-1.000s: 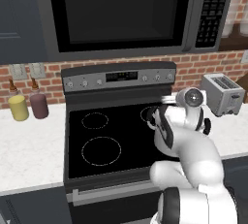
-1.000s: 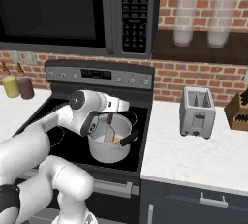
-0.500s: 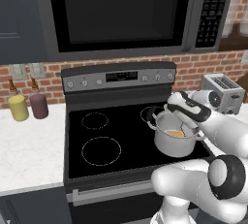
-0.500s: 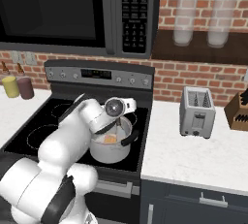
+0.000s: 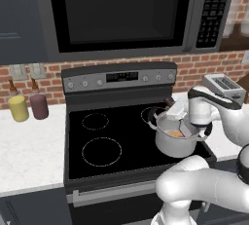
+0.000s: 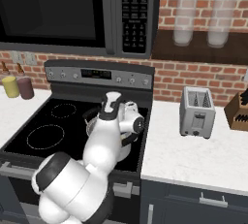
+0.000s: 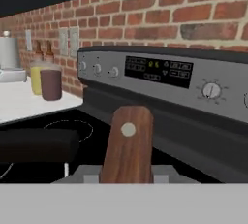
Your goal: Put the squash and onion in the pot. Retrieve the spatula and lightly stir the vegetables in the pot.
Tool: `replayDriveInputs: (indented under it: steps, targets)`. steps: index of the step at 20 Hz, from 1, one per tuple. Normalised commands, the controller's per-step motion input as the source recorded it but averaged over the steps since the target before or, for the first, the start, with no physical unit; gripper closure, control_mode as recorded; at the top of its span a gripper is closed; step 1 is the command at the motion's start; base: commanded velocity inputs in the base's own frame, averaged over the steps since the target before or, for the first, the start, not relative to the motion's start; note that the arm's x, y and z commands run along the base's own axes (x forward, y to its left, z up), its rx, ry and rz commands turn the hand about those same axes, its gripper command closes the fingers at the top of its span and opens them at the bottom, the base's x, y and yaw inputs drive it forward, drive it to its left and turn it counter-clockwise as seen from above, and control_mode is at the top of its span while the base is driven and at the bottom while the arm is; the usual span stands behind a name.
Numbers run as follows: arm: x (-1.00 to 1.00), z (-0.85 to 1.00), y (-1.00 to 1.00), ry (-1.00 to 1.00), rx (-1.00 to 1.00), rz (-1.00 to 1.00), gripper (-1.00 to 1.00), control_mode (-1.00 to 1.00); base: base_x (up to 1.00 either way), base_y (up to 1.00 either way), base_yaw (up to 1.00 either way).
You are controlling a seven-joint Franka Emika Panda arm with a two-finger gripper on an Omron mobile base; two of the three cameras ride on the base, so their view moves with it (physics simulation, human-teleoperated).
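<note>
End effector clamped on spatula handle, long axis running straight out. Pot on near right burner, directly below wrist; squash inside.

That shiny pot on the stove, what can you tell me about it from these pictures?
The pot is a shiny silver steel one, straight-sided and round, with a dark looped handle at its left side in the left base view. It stands upright on the black stovetop, over the front right burner. Its inside looks pale, and something orange lies in it, probably the squash. The robot's white arm leans over its right rim, and in the right base view that arm hides most of the pot.
</note>
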Motion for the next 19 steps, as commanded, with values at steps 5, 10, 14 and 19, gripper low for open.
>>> replayDriveInputs:
  steps: [5,10,14,19]
  targets:
    - [0.06,0.06,0.24,-0.05,0.25,0.29,1.00,-1.00,0.00,0.00,0.00]
    - [0.16,0.00,0.16,0.00,0.24,0.25,1.00,-1.00,0.00,0.00,0.00]
    - [-0.03,0.00,0.24,0.00,0.25,0.24,1.00,-1.00,0.00,0.00,0.00]
    - [-0.54,0.02,0.15,0.00,0.24,0.19,1.00,-1.00,0.00,0.00,0.00]
